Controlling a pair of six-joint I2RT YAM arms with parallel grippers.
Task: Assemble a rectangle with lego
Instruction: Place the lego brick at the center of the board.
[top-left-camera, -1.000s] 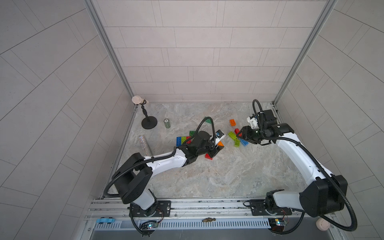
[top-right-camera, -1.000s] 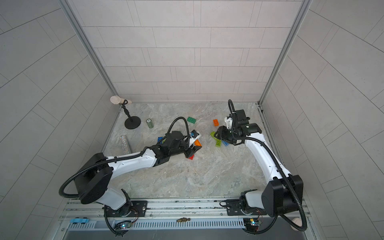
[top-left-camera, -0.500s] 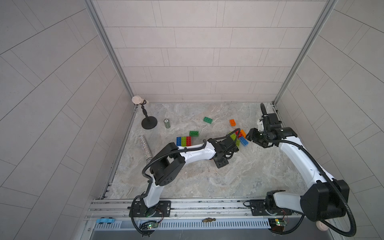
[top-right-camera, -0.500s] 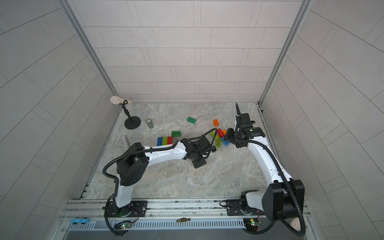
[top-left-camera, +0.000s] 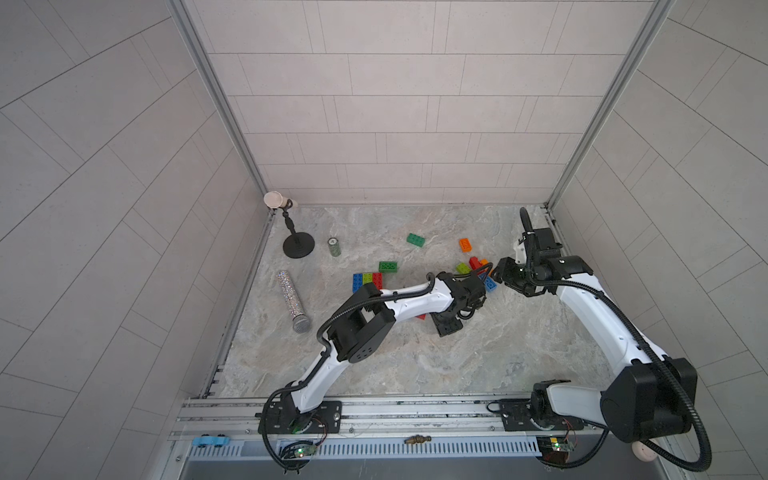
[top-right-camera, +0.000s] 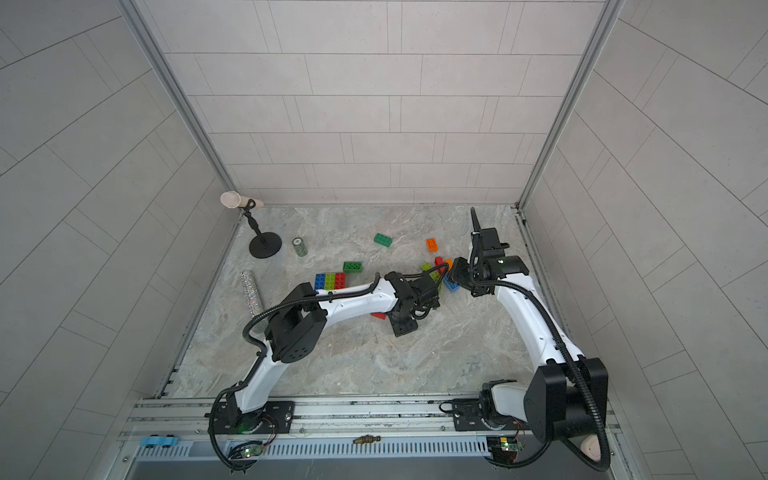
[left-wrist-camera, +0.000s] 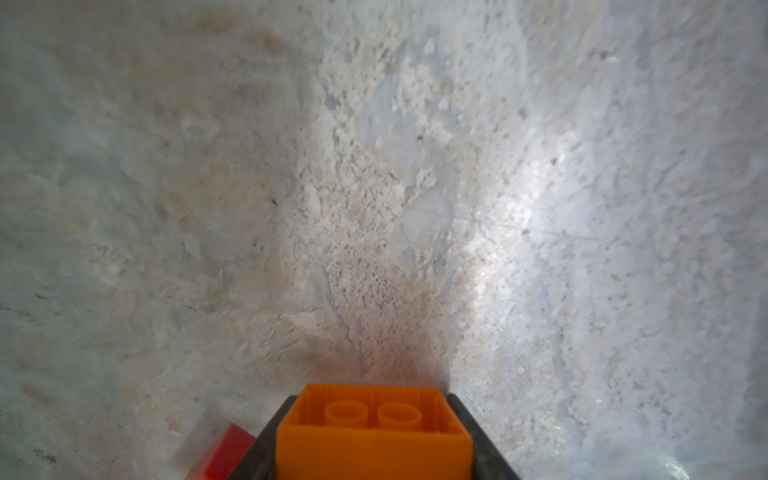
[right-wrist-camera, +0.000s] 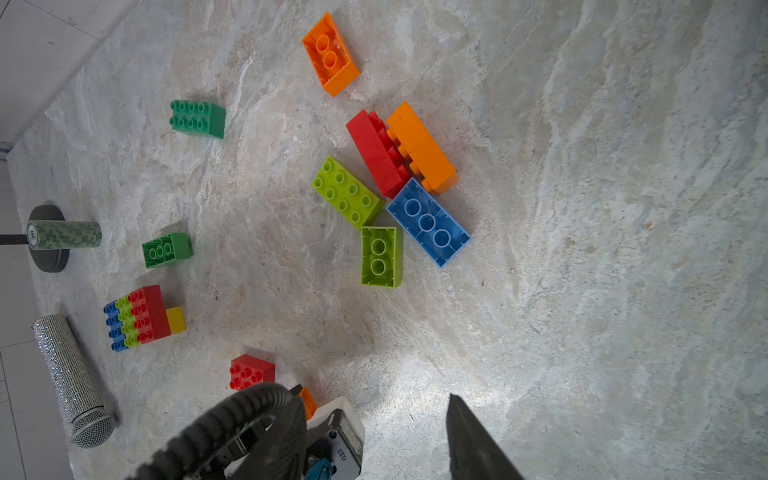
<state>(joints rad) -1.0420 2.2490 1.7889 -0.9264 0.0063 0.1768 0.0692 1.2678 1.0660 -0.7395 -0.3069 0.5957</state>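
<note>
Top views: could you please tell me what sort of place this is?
Probably a robot test cell in a lab: grey panel walls on aluminium posts enclose a marble-patterned tabletop, and the left arm and right arm are mounted on a rail at its front edge.

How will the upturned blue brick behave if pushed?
Blue brick looks like rigid moulded plastic, hollow underside up, so probably stiff and light. Flat-sided, so it should slide on the table rather than roll. It seems to touch the tipped red brick and an upturned lime brick, so a push would likely shove those too.
</note>
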